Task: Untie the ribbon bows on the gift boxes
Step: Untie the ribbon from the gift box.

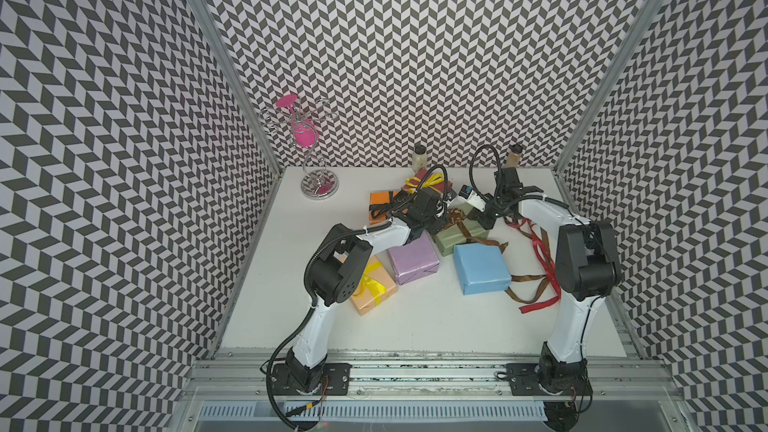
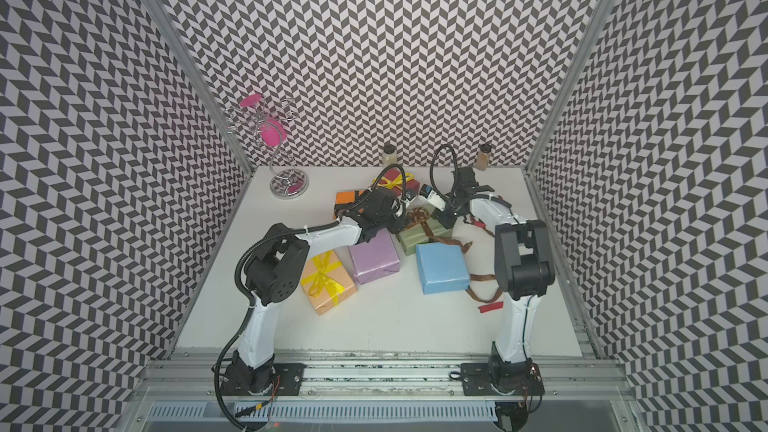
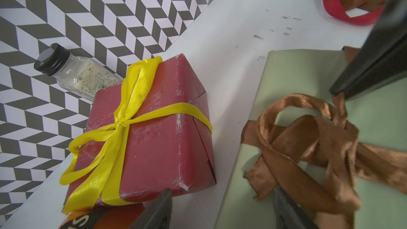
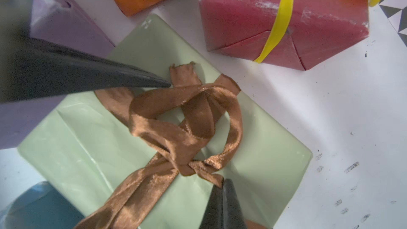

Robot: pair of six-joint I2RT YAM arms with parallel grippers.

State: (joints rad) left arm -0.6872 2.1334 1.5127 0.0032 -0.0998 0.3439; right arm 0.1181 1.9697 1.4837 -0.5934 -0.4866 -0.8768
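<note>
right hand (image 4: pixel 222 185) pinches brown ribbon (image 4: pixel 176 137) on green box (image 4: pixel 88 150).

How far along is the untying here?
Done: lilac box and light blue box are bare, red ribbon and brown ribbon loose nearby. In hand: right tool pinches the sage green box's brown bow. Remaining: dark red box, peach box, orange box still tied.
</note>
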